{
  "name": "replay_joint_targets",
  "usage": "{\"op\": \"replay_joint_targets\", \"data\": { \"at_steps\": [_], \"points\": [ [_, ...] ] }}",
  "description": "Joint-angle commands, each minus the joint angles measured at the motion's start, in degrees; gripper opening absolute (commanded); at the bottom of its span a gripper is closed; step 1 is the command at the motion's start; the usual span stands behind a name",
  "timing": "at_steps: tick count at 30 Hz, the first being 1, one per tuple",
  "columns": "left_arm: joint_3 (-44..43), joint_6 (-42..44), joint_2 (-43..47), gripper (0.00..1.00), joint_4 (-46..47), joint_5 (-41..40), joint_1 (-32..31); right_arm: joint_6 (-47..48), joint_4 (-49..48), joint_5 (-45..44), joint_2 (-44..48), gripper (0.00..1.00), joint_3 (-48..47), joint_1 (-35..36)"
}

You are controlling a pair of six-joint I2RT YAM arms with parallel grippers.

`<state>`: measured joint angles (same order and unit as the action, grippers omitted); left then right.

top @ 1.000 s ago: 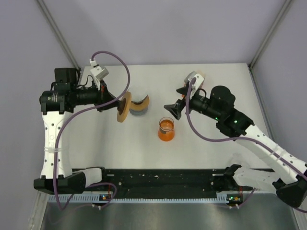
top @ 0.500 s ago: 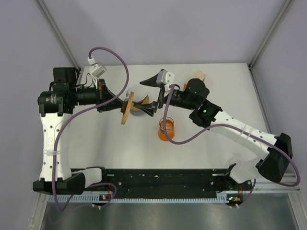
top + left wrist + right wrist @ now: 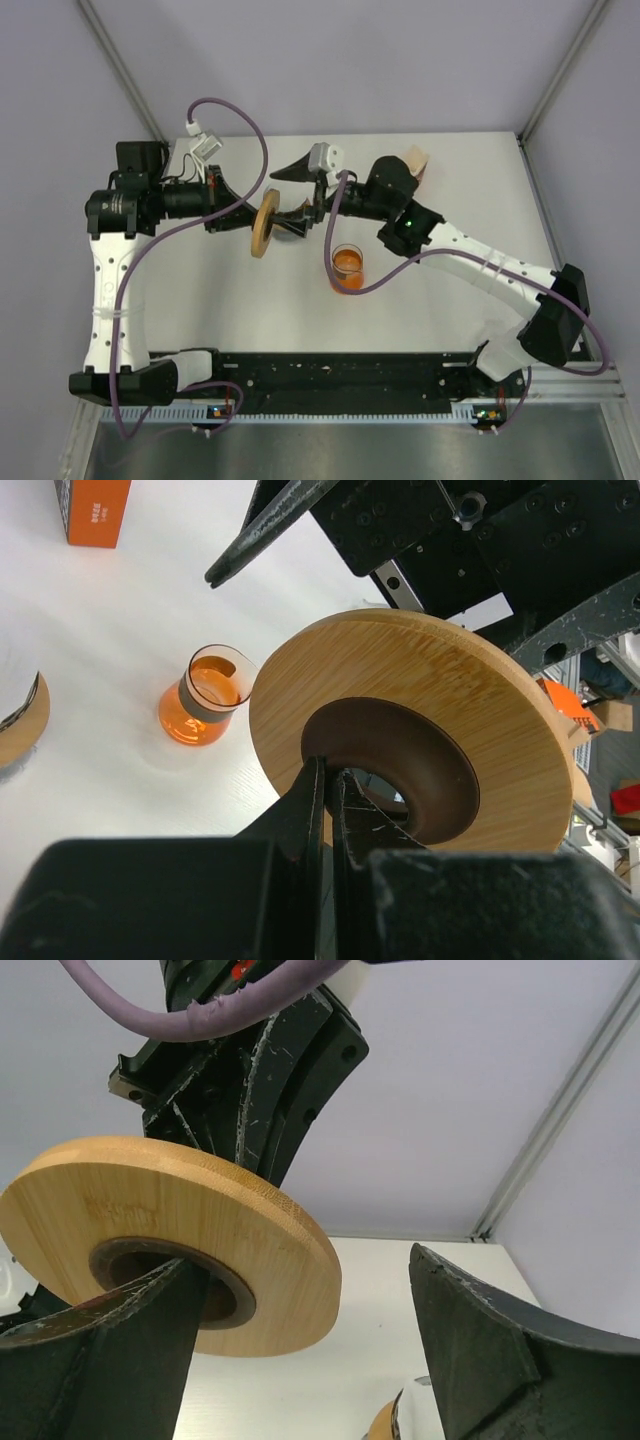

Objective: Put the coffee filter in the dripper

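My left gripper (image 3: 243, 216) is shut on the brown inner rim of the dripper (image 3: 264, 225), a wooden disc with a brown funnel centre, and holds it on edge above the table. From the left wrist the disc (image 3: 450, 690) faces me, with the fingers (image 3: 318, 790) pinching its brown lip. My right gripper (image 3: 298, 193) is open around the far side of the disc (image 3: 200, 1210): one finger crosses the brown centre, the other stands clear to the right. A round wooden-rimmed piece with a white inside (image 3: 285, 233) lies behind the disc; I cannot tell whether it is the coffee filter.
An orange glass carafe (image 3: 346, 268) stands on the table just right of the disc, under the right forearm. An orange box (image 3: 415, 158) sits at the back right. Both arms crowd the table's middle left, with the left arm's purple cable looping overhead.
The right arm has swung left from beside the orange box, over the carafe, to the held disc, and its jaws have narrowed a little. The left gripper still holds the disc, turned slightly.
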<state>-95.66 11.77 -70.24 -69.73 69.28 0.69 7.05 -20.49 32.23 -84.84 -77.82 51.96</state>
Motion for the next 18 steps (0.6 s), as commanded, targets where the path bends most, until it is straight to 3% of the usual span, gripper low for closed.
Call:
{"op": "replay_joint_targets", "data": {
  "at_steps": [1,10,12,13,14,16,18],
  "points": [
    [1.4,-1.6,1.0,0.00,3.5,3.1,-0.3,-1.3,-1.6,0.3,-2.0,0.73,-5.1,0.8],
    [2.1,-2.5,0.7,0.00,4.5,0.3,-0.3,-1.2,2.3,-3.5,-1.0,0.04,-4.3,0.8],
    [2.0,-3.6,0.5,0.00,5.6,-3.0,-0.2,-0.7,4.9,-6.8,0.1,0.00,-4.0,0.7],
    [1.7,-4.0,0.5,0.05,5.9,-5.3,-0.2,-0.4,6.8,-9.3,0.6,0.00,-4.0,0.7],
    [1.6,-4.6,0.4,0.17,6.3,-7.6,-0.2,-0.2,9.1,-11.6,1.3,0.00,-4.2,0.8],
    [1.3,-5.5,0.0,0.52,7.0,-12.6,-0.2,0.3,14.6,-17.9,2.3,0.00,-5.1,0.6],
    [0.9,-6.3,-0.3,0.68,7.5,-19.9,-0.2,1.0,22.2,-22.4,3.2,0.00,-6.5,0.2]
  ]
}}
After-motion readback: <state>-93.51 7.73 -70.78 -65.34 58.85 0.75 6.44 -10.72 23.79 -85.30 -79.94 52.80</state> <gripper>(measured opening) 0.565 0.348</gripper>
